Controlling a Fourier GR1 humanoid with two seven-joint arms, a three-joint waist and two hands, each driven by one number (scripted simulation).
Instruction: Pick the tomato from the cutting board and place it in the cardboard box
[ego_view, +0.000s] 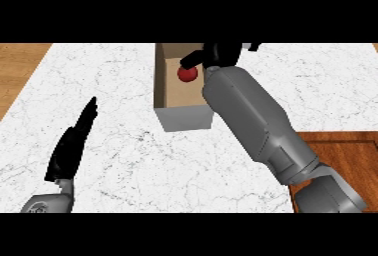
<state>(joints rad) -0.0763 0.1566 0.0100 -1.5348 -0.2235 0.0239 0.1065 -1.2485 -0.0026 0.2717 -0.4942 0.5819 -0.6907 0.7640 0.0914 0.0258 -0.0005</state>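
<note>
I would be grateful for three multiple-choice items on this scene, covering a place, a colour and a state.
1. Where is the tomato? A at the view's lower left; B within the opening of the cardboard box; C at the view's lower right.
2. What colour is it? A green; B red; C yellow.
3. The left hand is: A open; B curled round the tomato; C a fist.
Answers: 1 B, box walls frame it, below the right hand; 2 B, plainly red; 3 A, straight fingers.

A kitchen: a white marble counter (118, 145) fills the view (grey-veined), with a wooden cutting board (347, 150) at four o'clock.
</note>
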